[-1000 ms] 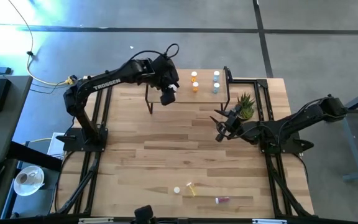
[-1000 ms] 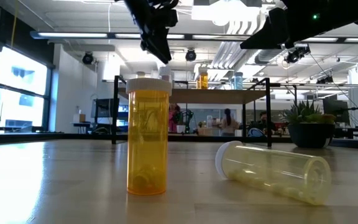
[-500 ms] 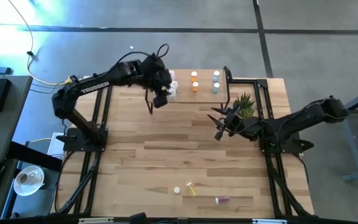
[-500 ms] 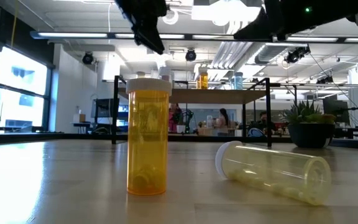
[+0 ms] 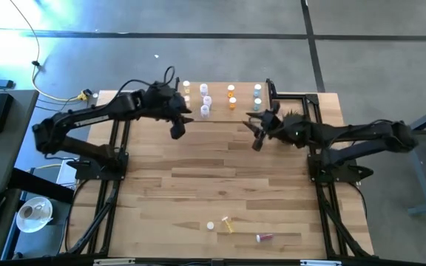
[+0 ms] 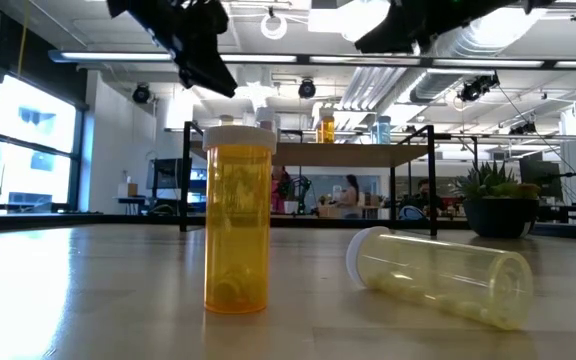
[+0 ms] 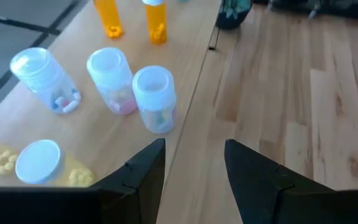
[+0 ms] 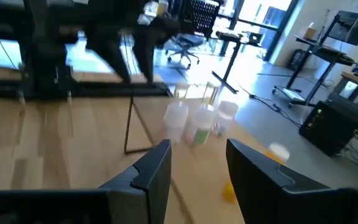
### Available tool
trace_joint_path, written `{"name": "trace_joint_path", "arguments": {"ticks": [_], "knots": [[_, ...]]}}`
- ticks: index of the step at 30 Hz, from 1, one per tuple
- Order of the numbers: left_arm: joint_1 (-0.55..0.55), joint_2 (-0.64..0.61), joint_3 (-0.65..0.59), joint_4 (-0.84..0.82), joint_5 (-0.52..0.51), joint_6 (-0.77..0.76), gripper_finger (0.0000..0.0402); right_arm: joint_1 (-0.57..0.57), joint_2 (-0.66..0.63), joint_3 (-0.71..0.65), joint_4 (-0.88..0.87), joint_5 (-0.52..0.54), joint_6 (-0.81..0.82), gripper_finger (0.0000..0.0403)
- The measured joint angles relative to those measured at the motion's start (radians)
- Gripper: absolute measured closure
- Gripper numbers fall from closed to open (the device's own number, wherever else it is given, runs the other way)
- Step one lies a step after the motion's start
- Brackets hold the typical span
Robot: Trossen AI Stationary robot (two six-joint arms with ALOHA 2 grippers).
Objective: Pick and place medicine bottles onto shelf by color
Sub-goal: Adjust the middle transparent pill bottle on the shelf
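Observation:
The shelf (image 5: 220, 111) stands at the table's far edge. On it stand white-capped clear bottles (image 7: 154, 99), two yellow ones (image 7: 39, 163), two orange ones (image 5: 231, 96) and two blue-grey ones (image 5: 257, 96). My left gripper (image 5: 176, 130) hovers open and empty just off the shelf's near left edge. My right gripper (image 5: 255, 138) hangs open and empty in front of the shelf's right part. Near the table's front edge a yellow bottle (image 6: 238, 222) stands upright, a pale one (image 6: 438, 275) lies on its side, and a pinkish one (image 5: 263, 237) lies further right.
A green potted plant (image 5: 294, 120) sits right of the shelf, partly under my right arm. Black frame rails (image 5: 117, 140) run along both table sides. The middle of the wooden table (image 5: 220, 177) lies bare between the arms and the front bottles.
My left gripper has drawn back from above the shelf toward the table's left and near side, sinking a little, and the clear bottles on the shelf now show. My right gripper has swung up and toward the far edge, closer to the shelf.

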Motion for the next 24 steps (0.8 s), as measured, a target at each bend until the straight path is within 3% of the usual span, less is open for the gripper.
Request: {"name": "trace_joint_path", "arguments": {"ticks": [10,24], "knots": [[0.000,-0.113,-0.255,0.267,-0.002,-0.073,0.0247,-0.169,0.082,0.218,-0.114,-0.234,-0.040,0.0256],[0.000,-0.238,-0.394,0.296,-0.006,-0.065,0.0247,-0.296,0.431,0.544,-0.319,-0.267,-0.139,0.0256]]}}
